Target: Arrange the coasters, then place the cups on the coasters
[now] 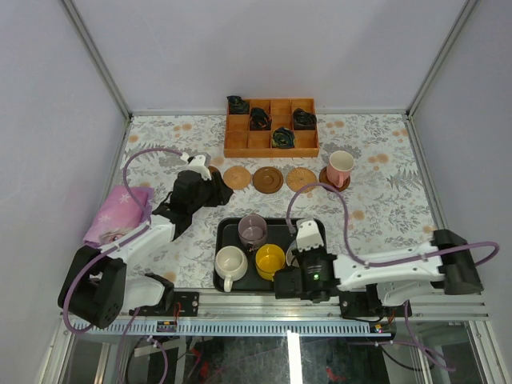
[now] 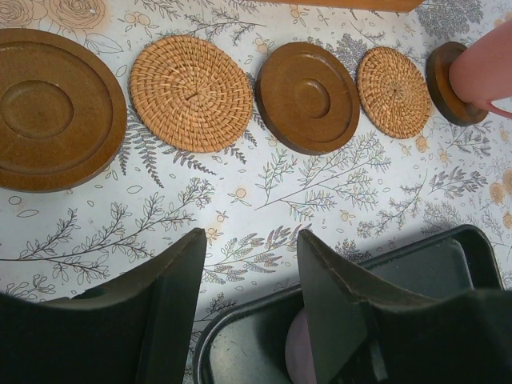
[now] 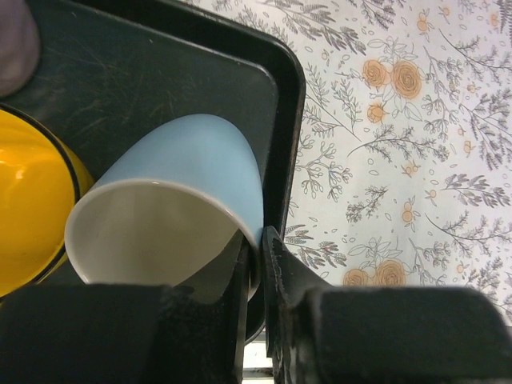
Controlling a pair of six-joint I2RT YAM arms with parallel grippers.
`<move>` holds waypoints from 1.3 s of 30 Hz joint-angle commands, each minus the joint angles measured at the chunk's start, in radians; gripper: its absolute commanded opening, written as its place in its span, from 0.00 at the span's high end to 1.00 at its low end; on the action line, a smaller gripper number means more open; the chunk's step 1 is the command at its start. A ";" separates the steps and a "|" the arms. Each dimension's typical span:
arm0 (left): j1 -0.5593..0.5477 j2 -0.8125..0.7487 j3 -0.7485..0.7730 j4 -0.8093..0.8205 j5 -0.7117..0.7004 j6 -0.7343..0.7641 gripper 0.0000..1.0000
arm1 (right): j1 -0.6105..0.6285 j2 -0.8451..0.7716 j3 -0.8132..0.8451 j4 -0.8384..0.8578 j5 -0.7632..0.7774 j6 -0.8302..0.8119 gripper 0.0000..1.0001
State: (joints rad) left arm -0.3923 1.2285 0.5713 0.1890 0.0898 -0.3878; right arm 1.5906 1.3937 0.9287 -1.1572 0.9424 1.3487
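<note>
Coasters [image 1: 270, 178] are lined up, only the pink cup [image 1: 341, 166] is placed; the blue cup [image 3: 184, 200] is pinched by the right gripper [image 3: 260, 240], left gripper [image 2: 251, 234] half-open.

Left arm [image 1: 148, 236]: white links between bulky black joint housings.
Right arm [image 1: 392, 268]: same white-and-black build, with a small green light [image 1: 316, 277] on the black wrist block.
Cables [image 1: 142, 154]: lilac hoses, one per arm.
Left gripper [image 2: 252, 312]: two broad, wedge-shaped, matte-black fingers [image 2: 172, 312].
Right gripper [image 3: 256, 244]: black, flat inner faces.
</note>
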 commanded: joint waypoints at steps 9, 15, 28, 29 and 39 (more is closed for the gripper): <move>-0.003 0.016 -0.002 0.071 0.028 -0.009 0.51 | -0.144 -0.342 0.195 -0.031 -0.045 -0.265 1.00; -0.003 0.018 -0.001 0.067 0.026 -0.008 0.51 | -0.324 -0.362 0.164 0.052 -0.193 -0.472 1.00; -0.003 0.051 0.002 0.079 0.035 -0.015 0.51 | -0.695 -0.307 0.100 0.328 -0.656 -0.885 1.00; -0.003 0.054 0.004 0.078 0.037 -0.014 0.51 | -0.723 -0.301 0.090 0.348 -0.687 -0.904 1.00; -0.003 0.066 0.004 0.084 0.044 -0.016 0.51 | -0.825 -0.203 0.062 0.443 -0.852 -0.997 1.00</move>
State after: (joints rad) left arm -0.3923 1.2873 0.5713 0.2070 0.1253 -0.3927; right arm 0.7883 1.1805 0.9756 -0.8188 0.2012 0.4168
